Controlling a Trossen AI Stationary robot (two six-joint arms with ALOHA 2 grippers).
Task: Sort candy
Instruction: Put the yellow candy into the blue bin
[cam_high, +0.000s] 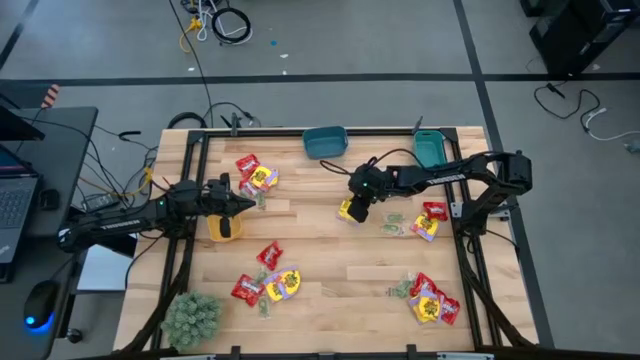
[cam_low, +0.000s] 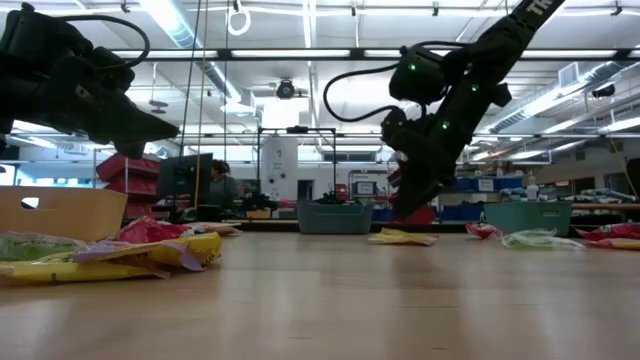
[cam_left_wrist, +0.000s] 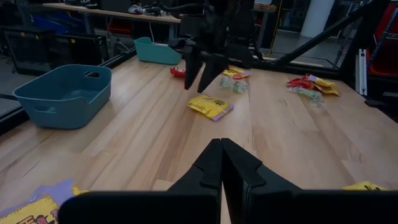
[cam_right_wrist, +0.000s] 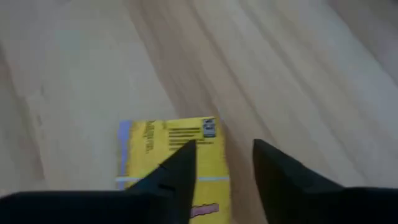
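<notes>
A yellow candy packet (cam_high: 346, 211) lies flat on the table near the middle. My right gripper (cam_high: 356, 203) hovers just above it, open, fingers pointing down. In the right wrist view the packet (cam_right_wrist: 165, 155) lies under one finger of that gripper (cam_right_wrist: 224, 146), and the other finger stands past its edge over bare wood. The left wrist view shows a gap between this gripper (cam_left_wrist: 200, 78) and the packet (cam_left_wrist: 210, 106). My left gripper (cam_high: 243, 204) is shut and holds nothing, raised over the table's left side by the yellow bin (cam_high: 222, 226). More red and yellow packets lie in heaps (cam_high: 256, 172) (cam_high: 270, 282) (cam_high: 432, 300) (cam_high: 428, 220).
Two teal bins (cam_high: 325, 141) (cam_high: 430, 148) stand at the far edge. A green fuzzy plant ball (cam_high: 192, 318) sits at the near left corner. Pale green pieces (cam_high: 392, 224) lie right of the yellow packet. Bare wood lies between the heaps in the table's middle (cam_high: 320, 250).
</notes>
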